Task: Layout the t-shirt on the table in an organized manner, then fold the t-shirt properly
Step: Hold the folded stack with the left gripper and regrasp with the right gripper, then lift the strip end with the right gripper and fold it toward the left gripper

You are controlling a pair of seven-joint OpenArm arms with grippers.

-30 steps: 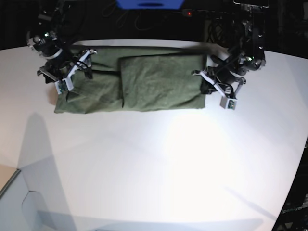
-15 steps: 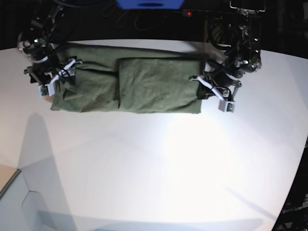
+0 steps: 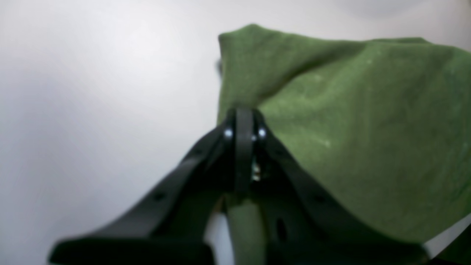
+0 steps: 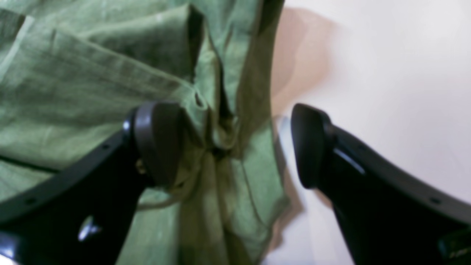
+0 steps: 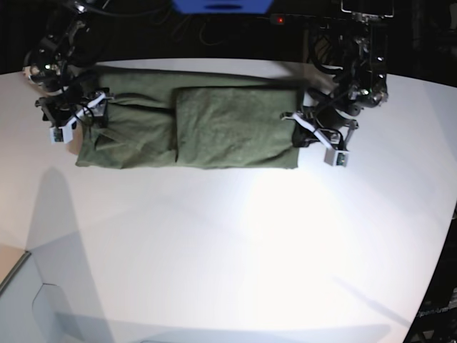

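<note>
Lying between the two claws, the shirt (image 5: pixel 187 127) has one end pinched in the fully closed left claw (image 3: pixel 241 129), while its other end sits between the wide-open jaws of the right claw (image 4: pixel 235 147), which grips nothing. It is olive green, folded into a long band, creased. Its long axis runs claw to claw across the desk (image 5: pixel 228 243).

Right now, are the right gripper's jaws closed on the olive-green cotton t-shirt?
No, the right gripper stands open, jaws astride the t-shirt's edge.
</note>
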